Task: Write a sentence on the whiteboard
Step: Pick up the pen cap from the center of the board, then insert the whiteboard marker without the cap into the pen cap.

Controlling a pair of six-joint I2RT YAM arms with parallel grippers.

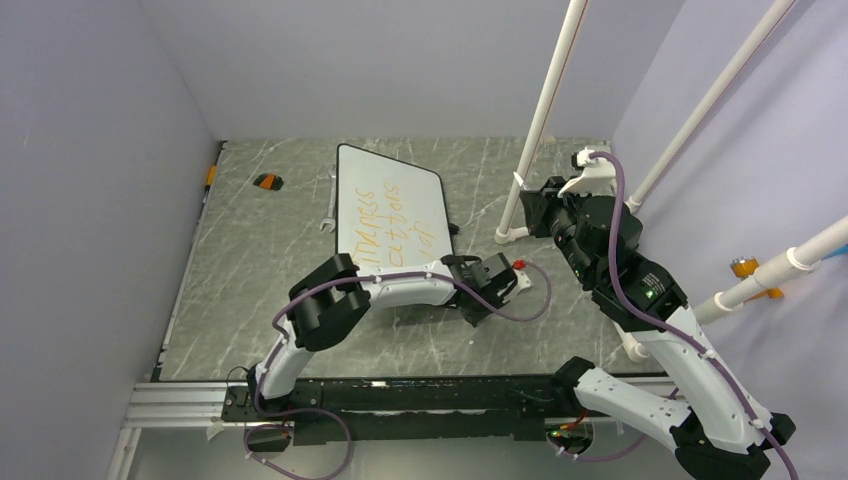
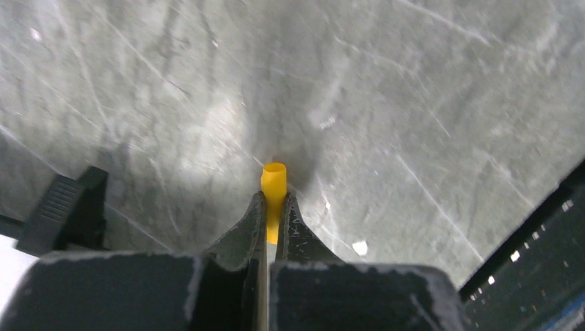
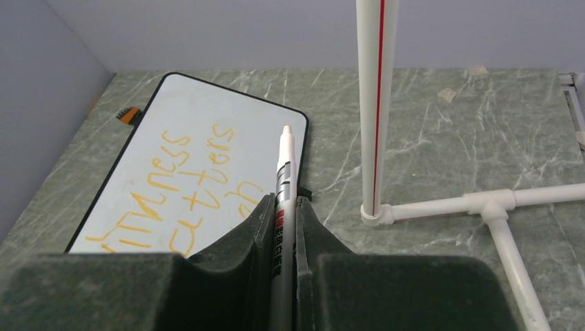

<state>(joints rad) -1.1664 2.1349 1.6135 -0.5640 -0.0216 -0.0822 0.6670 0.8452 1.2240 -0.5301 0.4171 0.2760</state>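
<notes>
Right gripper (image 3: 281,203) pinching marker (image 3: 284,165), left gripper (image 2: 274,201) pinching yellow cap (image 2: 274,179); whiteboard (image 3: 255,121) lying ahead and left of the right gripper, carrying three-line sentence (image 3: 186,172); writing apparently finished, capping likely outstanding.

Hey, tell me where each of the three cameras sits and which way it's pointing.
Top external: above and behind the bases, looking down on the table; left arm and right arm show.
Left wrist: on the left arm, facing down at bare table; the left pincer shows, shut on a yellow piece.
Right wrist: on the right arm, facing across the table; the right pincer shows, shut on a marker.
Shared: top and right wrist both show the whiteboard and the sentence.
</notes>
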